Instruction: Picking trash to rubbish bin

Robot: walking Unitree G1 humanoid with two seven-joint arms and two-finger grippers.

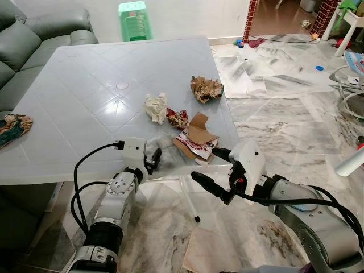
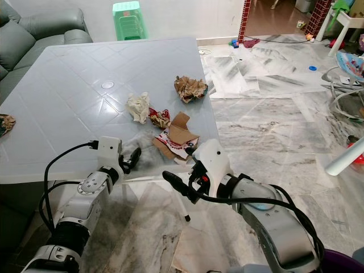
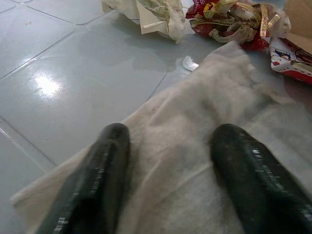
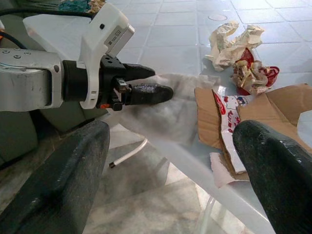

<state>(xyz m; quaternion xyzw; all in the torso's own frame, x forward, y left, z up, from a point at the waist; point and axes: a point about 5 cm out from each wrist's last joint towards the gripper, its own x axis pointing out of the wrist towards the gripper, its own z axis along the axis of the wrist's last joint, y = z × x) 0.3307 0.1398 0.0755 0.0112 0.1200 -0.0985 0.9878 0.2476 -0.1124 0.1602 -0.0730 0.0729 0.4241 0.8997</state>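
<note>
Inspecting from the largest item down, operator, you have the following before you.

Floor: marble tiles [image 1: 284, 114] run along the table's right side, with small clutter at the far end.
Table: white tiled top [image 1: 85, 74], its near edge directly in front of your two arms.
Sofa: grey [image 1: 34, 34], against the table's far left side.
Stool: green plastic [image 1: 132, 14], beyond the table's far edge.
Right gripper: [image 1: 211, 165] held just off the table's near right corner, fingers spread wide apart, nothing between them; the torn cardboard lies just ahead of it.
Left gripper: [image 1: 153, 159] at the near edge of the table, fingers apart, tips resting on the thin white tissue; nothing clamped between them.
Thin white tissue: [image 3: 204, 136] spread flat on the near part of the table, partly under your left fingers [image 3: 97, 180], its far edge just beside the cardboard.
Torn cardboard: [image 1: 196, 139] printed packaging, opened out, near the right edge of the table.
Brown paper ball: [image 1: 206, 89] farther back, apart from the other trash.
White paper ball: [image 1: 156, 107] crumpled, near the table's middle.
Red and gold wrapper: [image 1: 177, 118] touching the white paper ball, just behind the cardboard.
Rubbish bin: you cannot place it from these views.
</note>
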